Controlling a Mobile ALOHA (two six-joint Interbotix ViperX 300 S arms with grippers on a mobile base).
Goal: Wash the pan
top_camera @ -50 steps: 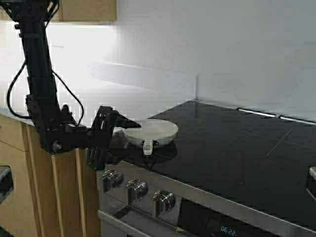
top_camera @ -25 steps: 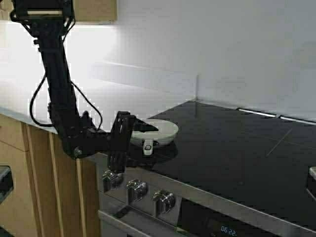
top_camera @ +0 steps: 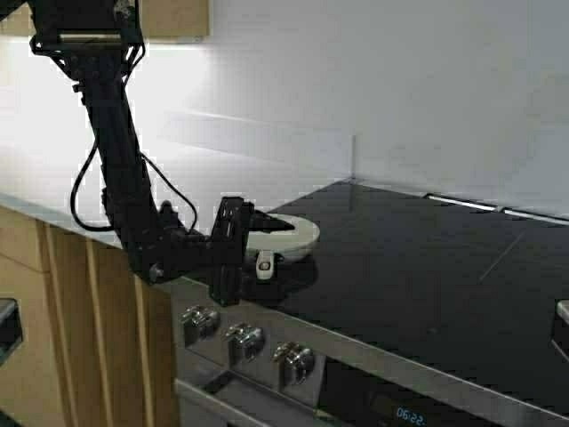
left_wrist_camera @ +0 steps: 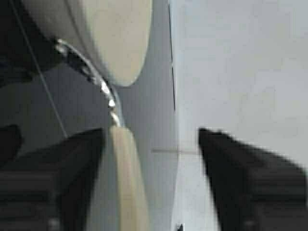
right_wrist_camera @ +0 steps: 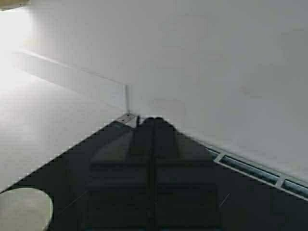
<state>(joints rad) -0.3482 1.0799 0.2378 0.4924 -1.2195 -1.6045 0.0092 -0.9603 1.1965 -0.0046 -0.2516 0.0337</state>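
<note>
The cream pan (top_camera: 290, 233) sits at the front left corner of the black cooktop (top_camera: 427, 267), its short pale handle (top_camera: 265, 262) pointing toward the front edge. My left gripper (top_camera: 269, 246) is open and reaches in from the left at the pan's near side. In the left wrist view the handle (left_wrist_camera: 127, 183) lies between the two dark fingers (left_wrist_camera: 72, 178), close to one of them and apart from the other, with the pan's body (left_wrist_camera: 115, 38) just beyond. My right gripper (right_wrist_camera: 153, 121) is shut on nothing and hangs over the cooktop's right side. The pan's rim (right_wrist_camera: 24, 209) shows at the lower left in the right wrist view.
Three steel knobs (top_camera: 244, 338) and a clock display (top_camera: 411, 415) line the stove front below the pan. A white counter (top_camera: 178, 178) runs to the left, over wooden cabinets (top_camera: 53, 302). A white wall backs the cooktop.
My left arm has swung right and forward. Its open gripper went from beside the pan's left edge to astride the handle. The pan has not moved.
</note>
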